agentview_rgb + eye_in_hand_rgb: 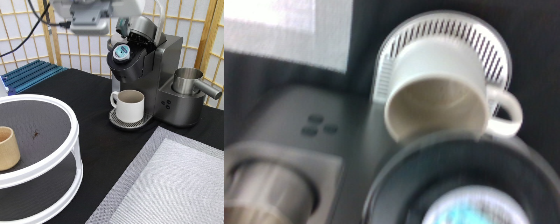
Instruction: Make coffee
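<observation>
No readable brand or text anywhere; the coffee (121, 51) shows only a blue-and-white printed foil top, too small to read. It sits in the open holder of the coffee machine (159, 80), foil facing up and tilted toward the exterior view's left, long axis near upright, lid (146, 27) raised behind it. In the wrist view the pod's (468, 207) foil shows just beside the mug (441, 102).

My pincer (92, 15) is at the exterior view's top, left of the machine, apart from the pod; can't tell if open or closed.

Cream mug (128, 105) stands upright on the drip tray (117, 120) under the holder, handle toward the exterior view's left. Metal jug (190, 82) sits on the machine's right side. Bare black bench (100, 145) btwn the machine and the round two-tier shelf (45, 145), which carries a tan cup (7, 147). Grey mat (170, 185) fills the bottom right.
</observation>
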Motion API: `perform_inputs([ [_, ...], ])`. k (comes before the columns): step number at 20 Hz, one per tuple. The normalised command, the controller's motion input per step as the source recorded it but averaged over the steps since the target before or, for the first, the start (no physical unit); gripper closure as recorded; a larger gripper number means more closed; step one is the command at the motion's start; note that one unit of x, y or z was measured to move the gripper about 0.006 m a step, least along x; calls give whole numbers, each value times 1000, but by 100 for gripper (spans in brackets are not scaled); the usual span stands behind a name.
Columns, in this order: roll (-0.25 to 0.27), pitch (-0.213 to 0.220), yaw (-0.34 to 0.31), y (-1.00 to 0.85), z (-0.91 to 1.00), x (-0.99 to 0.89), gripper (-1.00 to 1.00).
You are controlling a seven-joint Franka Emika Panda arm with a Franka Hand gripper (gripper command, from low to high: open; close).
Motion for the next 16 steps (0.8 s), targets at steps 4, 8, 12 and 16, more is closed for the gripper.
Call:
perform_inputs([
  [4,-71,-18,-43,1000,1000,134,-100],
  [8,-108,-1,-84,879,765,79,-100],
  [12,-204,15,-135,581,39,82,-100],
  [16,-286,4,-114,420,-97,66,-100],
])
